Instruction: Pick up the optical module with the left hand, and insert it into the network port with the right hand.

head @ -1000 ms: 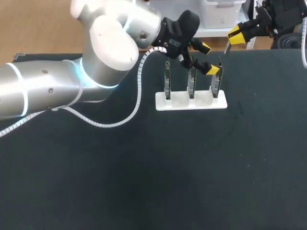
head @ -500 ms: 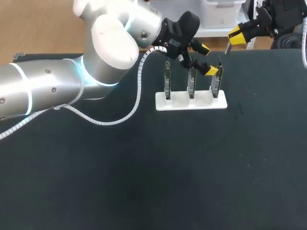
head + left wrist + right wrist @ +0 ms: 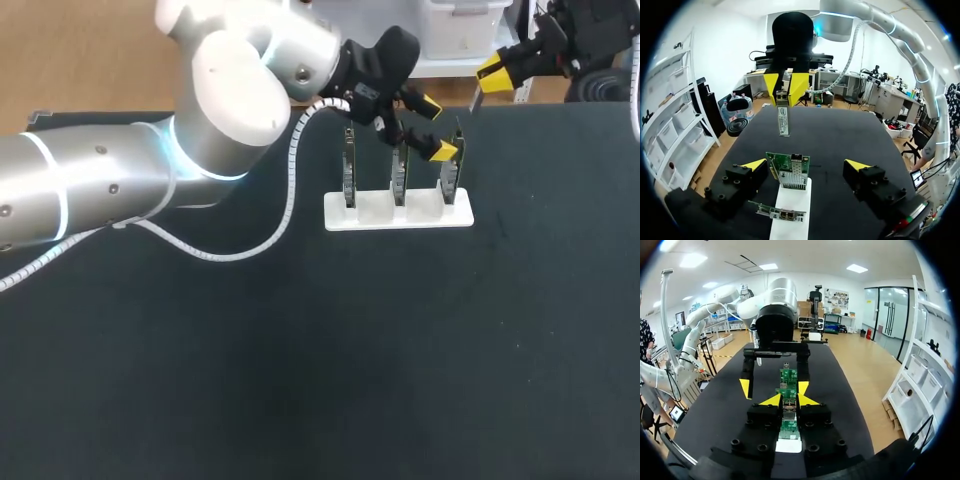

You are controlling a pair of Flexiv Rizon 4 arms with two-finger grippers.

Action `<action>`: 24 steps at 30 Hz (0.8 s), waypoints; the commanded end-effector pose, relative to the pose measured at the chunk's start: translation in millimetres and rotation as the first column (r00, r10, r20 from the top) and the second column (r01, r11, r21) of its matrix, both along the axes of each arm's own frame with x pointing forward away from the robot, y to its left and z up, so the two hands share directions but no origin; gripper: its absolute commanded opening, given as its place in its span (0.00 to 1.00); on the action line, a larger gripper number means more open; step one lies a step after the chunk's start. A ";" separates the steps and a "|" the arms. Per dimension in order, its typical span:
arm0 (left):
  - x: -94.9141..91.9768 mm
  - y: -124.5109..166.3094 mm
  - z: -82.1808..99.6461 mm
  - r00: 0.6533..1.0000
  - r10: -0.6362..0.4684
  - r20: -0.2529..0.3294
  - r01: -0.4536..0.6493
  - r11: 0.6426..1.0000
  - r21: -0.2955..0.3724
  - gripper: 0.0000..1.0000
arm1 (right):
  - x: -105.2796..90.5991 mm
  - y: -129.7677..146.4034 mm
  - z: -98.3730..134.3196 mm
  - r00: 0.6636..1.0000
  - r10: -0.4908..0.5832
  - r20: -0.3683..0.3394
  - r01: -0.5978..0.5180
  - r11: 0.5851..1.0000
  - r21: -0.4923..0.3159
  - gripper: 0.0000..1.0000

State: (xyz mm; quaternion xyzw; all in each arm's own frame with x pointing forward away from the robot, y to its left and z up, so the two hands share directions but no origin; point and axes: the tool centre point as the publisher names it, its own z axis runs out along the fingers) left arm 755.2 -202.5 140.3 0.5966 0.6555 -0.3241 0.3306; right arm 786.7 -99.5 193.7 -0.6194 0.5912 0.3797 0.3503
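My right gripper (image 3: 493, 70) hangs above the table's far right edge, shut on a slim optical module (image 3: 783, 116) that points down from its yellow tips. In the right wrist view the module (image 3: 788, 412) sits between the right gripper's (image 3: 788, 401) fingers. A white stand (image 3: 398, 213) holds three upright green circuit boards. My left gripper (image 3: 435, 125) stands open at the rightmost board (image 3: 451, 172). In the left wrist view that board with its metal network port (image 3: 790, 172) lies between the wide-apart fingers of the left gripper (image 3: 805, 167), untouched.
The black table (image 3: 300, 380) stretches wide in front of the stand. My left arm, with its white coiled cable (image 3: 285, 215), crosses the back left part. Two more boards (image 3: 348, 170) stand in the stand's left and middle slots.
My left arm's elbow has crept slightly up and right. Both grippers stay almost where they were, and the module is still held.
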 end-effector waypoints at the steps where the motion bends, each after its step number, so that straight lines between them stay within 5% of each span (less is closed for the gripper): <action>1: 1.7 -2.9 0.0 1.000 -0.004 -0.003 0.004 1.000 0.004 1.00 | 0.7 0.2 -0.4 1.000 -0.001 0.000 0.001 1.000 0.001 0.00; 24: 1.1 -3.2 -0.1 1.000 -0.006 -0.004 0.006 1.000 -0.006 1.00 | -4.9 -0.6 -0.6 1.000 0.009 -0.003 -0.009 1.000 -0.025 0.00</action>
